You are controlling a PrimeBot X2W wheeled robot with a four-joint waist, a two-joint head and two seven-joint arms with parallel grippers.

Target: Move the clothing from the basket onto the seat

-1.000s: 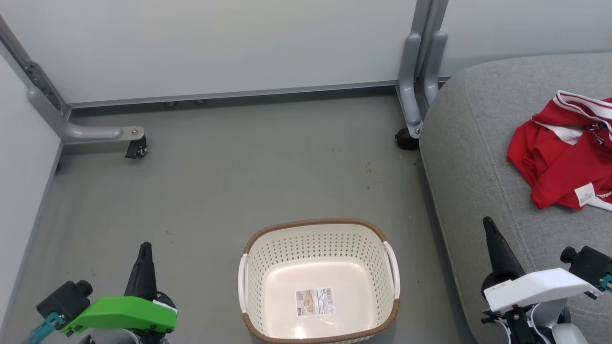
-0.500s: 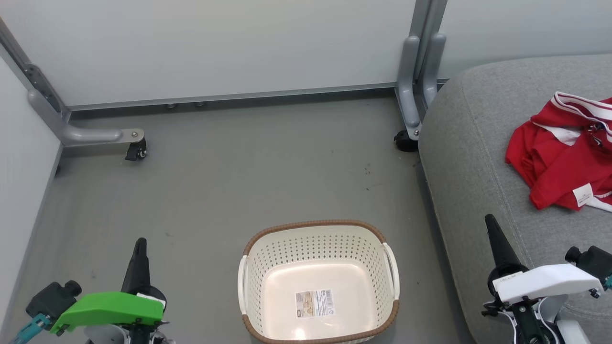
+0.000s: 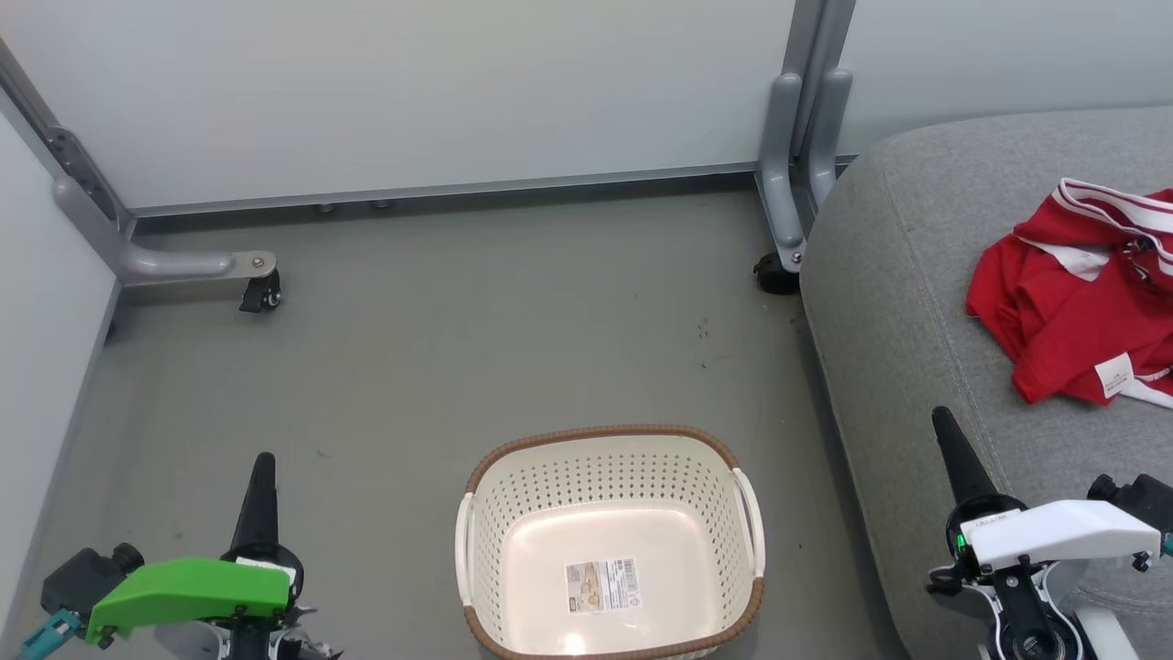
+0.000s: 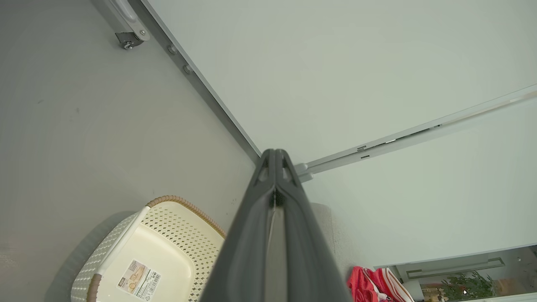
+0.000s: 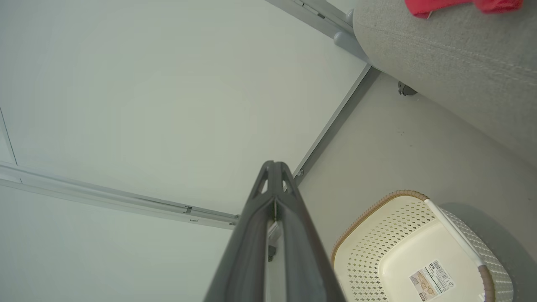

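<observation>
Low in the middle of the head view, on the floor: basket (image 3: 600, 430), bare inside apart from a label sticker (image 3: 602, 586). At the right edge, red clothing (image 3: 1072, 312) bunched on the grey seat (image 3: 907, 302), well apart from the basket. At lower left, left claw (image 3: 264, 461), pressed together, pinching nothing; at lower right, right claw (image 3: 941, 417), likewise pressed together and bare. Judged to be the closing step: nothing left to lift out. Next move likely calls only for parking both arms clear of basket and seat.
</observation>
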